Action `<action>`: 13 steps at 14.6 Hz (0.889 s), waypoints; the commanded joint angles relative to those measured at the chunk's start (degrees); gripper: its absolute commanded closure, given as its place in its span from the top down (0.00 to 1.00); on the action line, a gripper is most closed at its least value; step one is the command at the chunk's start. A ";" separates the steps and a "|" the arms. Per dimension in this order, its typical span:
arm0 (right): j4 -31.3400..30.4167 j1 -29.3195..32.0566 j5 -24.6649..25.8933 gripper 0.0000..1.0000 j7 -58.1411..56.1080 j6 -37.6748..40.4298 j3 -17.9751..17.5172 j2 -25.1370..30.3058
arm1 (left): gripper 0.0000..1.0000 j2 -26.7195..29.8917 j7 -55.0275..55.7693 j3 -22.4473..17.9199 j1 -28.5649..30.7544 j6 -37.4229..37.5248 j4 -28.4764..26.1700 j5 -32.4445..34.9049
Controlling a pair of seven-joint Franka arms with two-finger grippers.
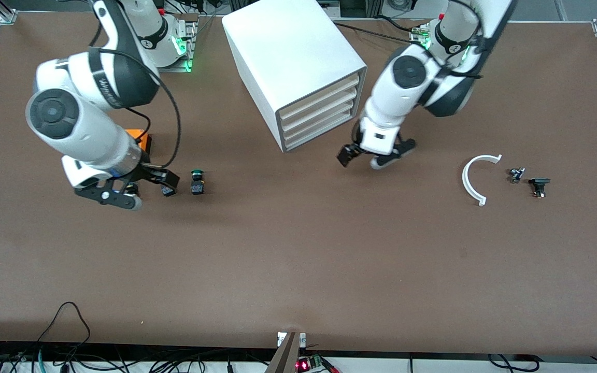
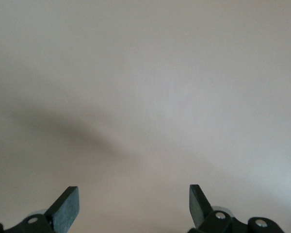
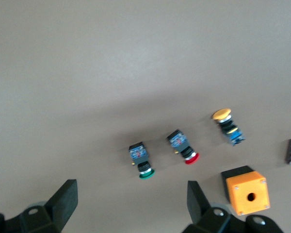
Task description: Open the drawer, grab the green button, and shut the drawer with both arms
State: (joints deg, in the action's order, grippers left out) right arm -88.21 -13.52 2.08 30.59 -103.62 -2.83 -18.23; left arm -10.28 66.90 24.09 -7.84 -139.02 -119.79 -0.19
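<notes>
The right tool (image 1: 140, 192) hangs high over the table (image 1: 298, 269) toward the right arm's end, its fingers (image 3: 63, 201) spread wide and holding nothing. The green-capped button (image 1: 197, 182) stands on the table below it, apart from the fingers. An orange box (image 1: 140, 139) sits near, closer to the robots' edge. The white cabinet (image 1: 290, 62) stands mid-table by that edge, its lowest drawer (image 1: 324, 132) pushed in. The left tool (image 1: 376, 155) hovers just off the cabinet's front corner, fingers (image 2: 68, 206) spread, empty.
</notes>
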 commanded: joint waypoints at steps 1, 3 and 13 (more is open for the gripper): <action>3.83 4.45 -0.14 1.00 -9.45 4.47 -0.77 0.90 | 1.00 4.20 -6.13 -1.50 1.25 13.80 6.29 0.36; 3.93 6.82 0.12 1.00 -15.35 7.01 -0.51 3.27 | 1.00 5.44 -14.91 -4.48 1.25 25.07 13.06 0.36; 2.97 12.81 0.56 1.00 -28.04 18.09 6.43 14.00 | 1.00 14.93 -51.85 -25.57 1.25 48.92 23.02 0.01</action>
State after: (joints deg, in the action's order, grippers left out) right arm -84.00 -0.65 2.39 3.26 -88.69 2.81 -8.17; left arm 2.87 20.23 1.15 -6.03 -93.29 -97.36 -0.17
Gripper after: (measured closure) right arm 0.000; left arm 0.000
